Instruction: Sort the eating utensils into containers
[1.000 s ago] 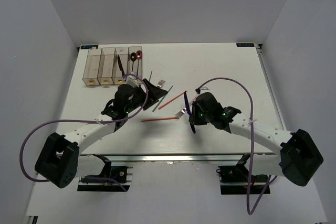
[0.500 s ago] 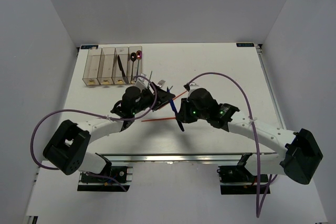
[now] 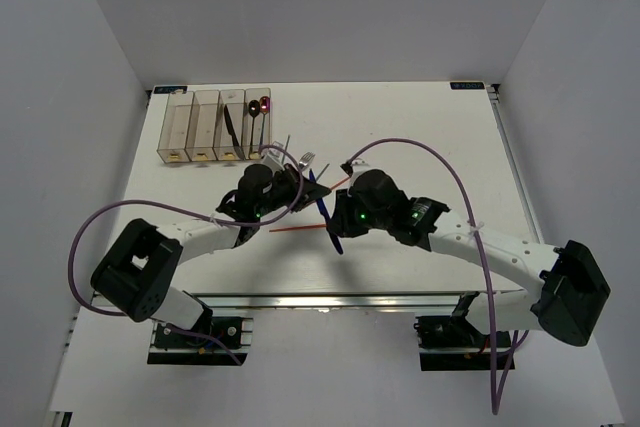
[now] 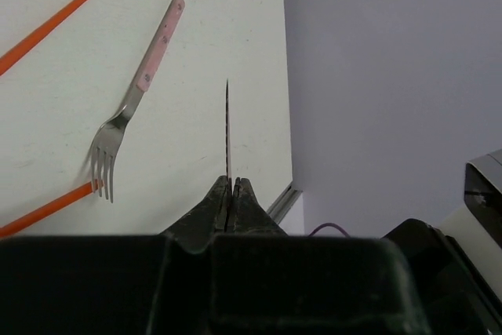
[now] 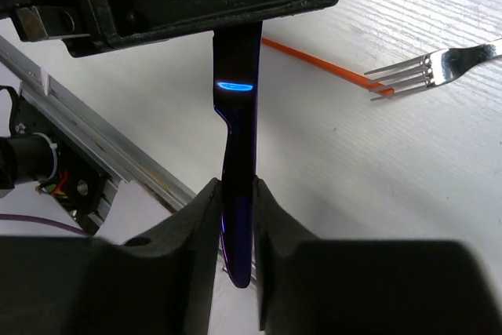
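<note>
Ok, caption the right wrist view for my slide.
Right gripper holds a glossy dark blue knife as the left gripper grips its far end, above a silver fork and orange chopstick.

A white surface (image 3: 420, 137) is seen, with a row of clear containers (image 3: 205, 127) set at its far left. Mid-surface, a pink-handled fork (image 4: 136, 96) is laid, tines touching an orange chopstick (image 4: 47, 209).

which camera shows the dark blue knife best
Right wrist: the dark blue knife appears large, close and broadside. Top external shows it small, though at nearly its full length; left wrist shows only a thin edge-on sliver.
</note>
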Action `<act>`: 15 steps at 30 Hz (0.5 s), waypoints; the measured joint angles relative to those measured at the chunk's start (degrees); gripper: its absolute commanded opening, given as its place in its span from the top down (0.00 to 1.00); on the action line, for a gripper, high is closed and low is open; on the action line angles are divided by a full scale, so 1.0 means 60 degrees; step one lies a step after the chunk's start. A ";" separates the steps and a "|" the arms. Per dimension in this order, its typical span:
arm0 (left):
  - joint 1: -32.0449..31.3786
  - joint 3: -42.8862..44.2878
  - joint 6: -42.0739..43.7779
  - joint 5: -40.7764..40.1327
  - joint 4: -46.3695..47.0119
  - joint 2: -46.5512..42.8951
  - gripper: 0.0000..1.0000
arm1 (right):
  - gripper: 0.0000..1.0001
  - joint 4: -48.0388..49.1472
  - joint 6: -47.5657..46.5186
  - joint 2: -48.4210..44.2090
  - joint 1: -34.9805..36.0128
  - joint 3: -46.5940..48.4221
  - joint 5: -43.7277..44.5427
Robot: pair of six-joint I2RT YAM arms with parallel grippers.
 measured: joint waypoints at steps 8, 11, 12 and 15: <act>0.1326 0.3384 0.3442 -0.0630 -0.5209 0.0506 1.00 | 0.49 -0.0820 0.0448 -0.0335 -0.0393 0.0080 0.1472; 0.2820 0.5548 0.4819 -0.1009 -0.6958 0.1330 1.00 | 0.49 -0.1198 0.0455 -0.0867 -0.1009 0.0069 0.1716; 0.3304 0.6218 0.5213 -0.1166 -0.7453 0.1614 1.00 | 0.49 -0.1224 0.0437 -0.1056 -0.1206 0.0066 0.1738; 0.4433 0.8386 0.6233 -0.2018 -0.8950 0.2605 1.00 | 0.49 -0.1231 0.0346 -0.1453 -0.1570 0.0066 0.1738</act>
